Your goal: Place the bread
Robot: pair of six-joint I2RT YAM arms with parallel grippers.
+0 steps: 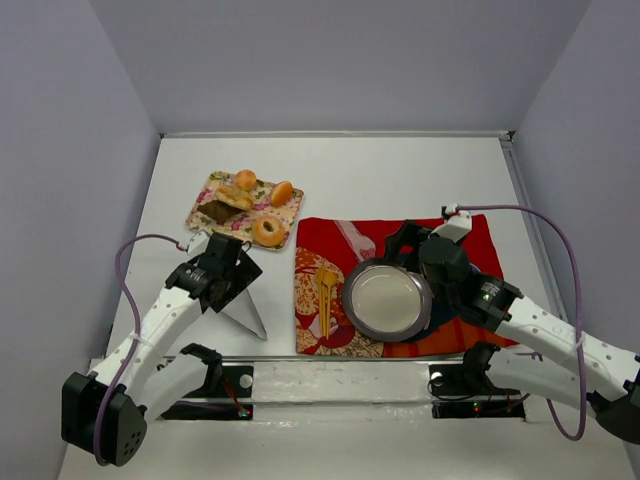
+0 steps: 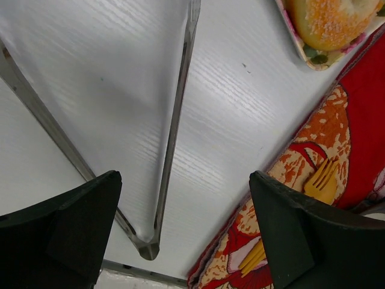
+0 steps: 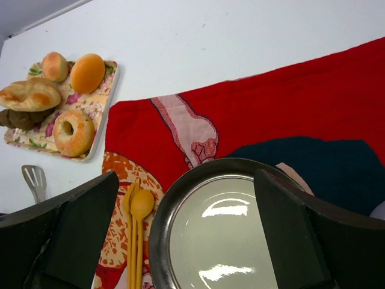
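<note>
Bread (image 1: 237, 197) lies on a floral tray (image 1: 203, 196) at the far left of the white table (image 1: 400, 170): a round roll (image 1: 245, 179), an orange bun (image 1: 282, 192), a twisted pastry (image 3: 30, 95), a dark brown piece (image 1: 215, 211) and a sugared bagel (image 1: 268, 231) at the tray's near corner. The left gripper (image 2: 184, 174) has its fingers (image 2: 66, 235) spread wide and grasps nothing. It hangs over metal tongs (image 2: 174, 120) that lie flat on the bare table, their two arms splayed apart and their joined end between the fingers, nearer the left one. Whether either finger touches the tongs cannot be told. The right gripper (image 3: 186, 177) is likewise released, its fingers (image 3: 307, 241) far apart and nothing held, poised over the far rim of a dark-rimmed plate (image 3: 157, 229) with a pale centre. The plate rests on a red patterned cloth (image 1: 470, 240) spread across the middle and right of the table. Just left of the plate, a yellow fork (image 2: 325, 180) and a yellow spoon (image 3: 141, 208) lie side by side on the cloth. Plain pale grey walls (image 1: 350, 60) enclose the table on three sides.
</note>
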